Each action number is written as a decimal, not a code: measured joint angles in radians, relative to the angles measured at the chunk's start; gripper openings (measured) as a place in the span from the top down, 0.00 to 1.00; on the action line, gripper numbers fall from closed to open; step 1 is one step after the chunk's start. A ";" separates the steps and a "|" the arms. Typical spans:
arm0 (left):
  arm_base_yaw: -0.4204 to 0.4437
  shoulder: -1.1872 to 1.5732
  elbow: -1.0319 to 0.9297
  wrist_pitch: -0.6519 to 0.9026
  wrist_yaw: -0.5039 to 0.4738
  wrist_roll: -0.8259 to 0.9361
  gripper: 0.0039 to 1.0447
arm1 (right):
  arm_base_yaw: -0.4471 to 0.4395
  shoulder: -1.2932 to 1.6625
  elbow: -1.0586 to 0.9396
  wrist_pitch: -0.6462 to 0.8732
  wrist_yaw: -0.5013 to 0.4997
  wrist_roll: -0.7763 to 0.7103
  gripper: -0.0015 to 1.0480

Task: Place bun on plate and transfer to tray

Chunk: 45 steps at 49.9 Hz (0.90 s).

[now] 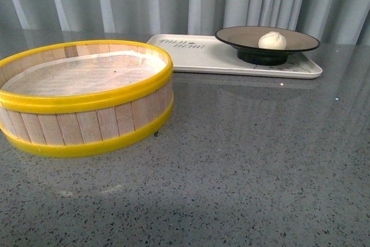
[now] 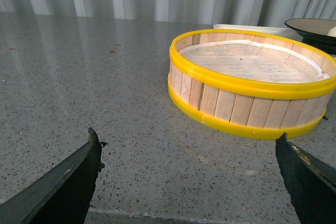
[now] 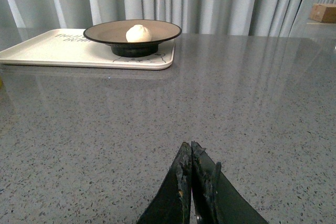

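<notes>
Nearest the front camera, bare grey counter (image 1: 248,172) is lying open, with the steamer basket (image 1: 87,99) sitting at near left, holding only its liner.

Task items: the bun (image 1: 272,40) is resting on the plate (image 1: 300,43), a little right of its centre. The plate is standing on the right end of the tray (image 1: 196,56) at far centre, with its foot inside the tray's edges.

Grippers: neither is showing in the front view. The left gripper (image 2: 189,171) is hanging over the counter left of the basket, fingers spread wide with nothing between them. The right gripper (image 3: 191,177) is hovering over bare counter nearer than the tray, its fingertips pressed together and pinching nothing.

Step in hand, as judged: both placements are appearing complete, so the task is looking finished or at its closing moment. Any next move is calling only for keeping both arms clear of the tray.

Clearance: the plate's rim is sitting close to the tray's right end and is appearing to reach near or over the far edge. Wide free counter is lying right of and nearer than the tray. The basket is crowding the tray's left near corner.
</notes>
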 joint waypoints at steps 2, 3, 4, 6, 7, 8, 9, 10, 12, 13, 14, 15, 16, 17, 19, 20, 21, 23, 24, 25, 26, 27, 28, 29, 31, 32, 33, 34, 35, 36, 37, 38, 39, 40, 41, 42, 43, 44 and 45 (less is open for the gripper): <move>0.000 0.000 0.000 0.000 0.000 0.000 0.06 | 0.000 -0.010 -0.003 -0.007 0.000 0.000 0.98; 0.000 0.000 0.000 0.000 0.000 0.000 0.06 | 0.000 -0.018 -0.008 -0.008 0.000 0.000 0.98; 0.000 0.000 0.000 0.000 0.000 0.000 0.06 | 0.000 -0.025 -0.017 0.000 0.000 0.000 0.98; 0.000 0.000 0.000 0.000 0.000 0.000 0.06 | 0.000 -0.041 -0.036 0.001 0.000 0.000 0.98; 0.000 0.000 0.000 0.000 0.000 0.000 0.06 | 0.000 -0.046 -0.036 -0.005 0.000 0.000 0.98; 0.000 0.000 0.000 0.000 0.000 0.000 0.06 | 0.000 -0.048 -0.036 -0.007 0.000 0.000 0.98; 0.000 0.000 0.000 0.000 0.000 0.000 0.06 | 0.000 -0.051 -0.036 -0.008 0.000 0.001 0.98; 0.000 0.000 0.000 0.000 0.000 0.000 0.06 | 0.000 -0.053 -0.036 -0.009 0.000 0.001 0.98; 0.000 0.000 0.000 0.000 0.000 0.000 0.06 | 0.000 -0.064 -0.036 -0.021 0.000 0.002 0.98; 0.000 0.000 0.000 0.000 0.000 0.000 0.06 | 0.000 -0.067 -0.036 -0.023 0.000 0.002 0.98; 0.000 0.000 0.000 0.000 0.000 0.000 0.06 | 0.000 -0.074 -0.036 -0.031 0.000 0.002 0.98; 0.000 0.000 0.000 0.000 0.000 0.000 0.06 | 0.000 -0.101 -0.035 -0.061 0.000 0.003 0.98; 0.000 0.000 0.000 0.000 0.000 0.000 0.06 | 0.000 -0.126 -0.035 -0.100 0.000 0.003 0.98; 0.000 0.000 0.000 0.000 0.000 0.000 0.06 | 0.000 -0.158 -0.035 -0.140 0.000 0.003 0.98; 0.000 0.000 0.000 0.000 0.000 0.000 0.06 | 0.000 -0.193 -0.035 -0.184 -0.001 0.003 0.98; 0.000 0.000 0.000 0.000 0.000 0.000 0.06 | 0.000 -0.202 -0.035 -0.191 0.000 0.003 0.98; 0.000 0.000 0.000 0.000 0.000 0.000 0.06 | 0.000 -0.218 -0.035 -0.196 0.000 0.003 0.98; 0.000 0.000 0.000 0.000 0.000 0.000 0.06 | 0.000 -0.239 -0.035 -0.197 0.000 0.002 0.97; 0.000 0.000 0.000 0.000 0.000 0.000 0.06 | 0.001 -0.240 -0.035 -0.198 0.000 0.003 0.94; 0.000 0.000 0.000 0.000 0.000 0.000 0.06 | 0.001 -0.240 -0.035 -0.199 0.000 0.003 0.91; 0.000 0.000 0.000 0.000 0.000 0.000 0.06 | 0.001 -0.240 -0.035 -0.200 0.000 0.003 0.89; 0.000 -0.001 0.000 0.000 0.000 0.000 0.06 | 0.001 -0.240 -0.035 -0.201 0.000 0.003 0.86; 0.000 -0.001 0.000 0.000 0.000 0.000 0.06 | 0.001 -0.240 -0.035 -0.201 0.000 0.003 0.84; 0.000 0.000 0.000 0.000 0.000 0.000 0.06 | 0.001 -0.240 -0.035 -0.201 0.000 0.003 0.81; 0.000 0.000 0.000 0.000 0.000 0.000 0.06 | 0.001 -0.240 -0.035 -0.201 0.000 0.003 0.75; 0.000 0.000 0.000 0.000 0.000 0.000 0.06 | 0.001 -0.240 -0.035 -0.201 0.000 0.003 0.74; 0.000 0.000 0.000 0.000 0.000 0.000 0.06 | 0.001 -0.240 -0.035 -0.201 -0.001 0.003 0.70; 0.000 0.000 0.000 0.000 0.000 0.000 0.06 | 0.001 -0.240 -0.035 -0.201 0.000 0.003 0.69; 0.000 0.000 0.000 0.000 0.000 0.000 0.06 | 0.001 -0.240 -0.035 -0.201 -0.001 0.003 0.65; 0.000 0.000 0.000 0.000 0.000 0.000 0.06 | 0.001 -0.241 -0.035 -0.201 -0.001 0.003 0.64; 0.000 0.000 0.000 0.000 0.000 0.000 0.06 | 0.001 -0.241 -0.035 -0.201 0.000 0.003 0.60; 0.000 0.000 0.000 0.000 0.000 0.000 0.06 | 0.001 -0.241 -0.035 -0.201 -0.001 0.003 0.57; 0.000 0.000 0.000 0.000 0.000 0.000 0.06 | 0.001 -0.241 -0.035 -0.201 0.000 0.003 0.54; 0.000 0.000 0.000 0.000 0.000 0.000 0.06 | 0.001 -0.241 -0.035 -0.201 0.000 0.003 0.48; 0.000 0.000 0.000 0.000 0.000 0.000 0.06 | 0.001 -0.241 -0.035 -0.201 0.000 0.003 0.45; 0.000 0.000 0.000 0.000 0.000 0.000 0.06 | 0.001 -0.241 -0.035 -0.201 0.000 0.003 0.40; 0.000 0.000 0.000 0.000 0.000 0.000 0.06 | 0.001 -0.241 -0.035 -0.201 0.000 0.003 0.37; 0.000 0.000 0.000 0.000 0.000 0.000 0.06 | 0.001 -0.241 -0.035 -0.201 0.000 0.003 0.33; 0.000 0.000 0.000 0.000 0.000 0.000 0.06 | 0.001 -0.241 -0.035 -0.201 0.000 0.003 0.30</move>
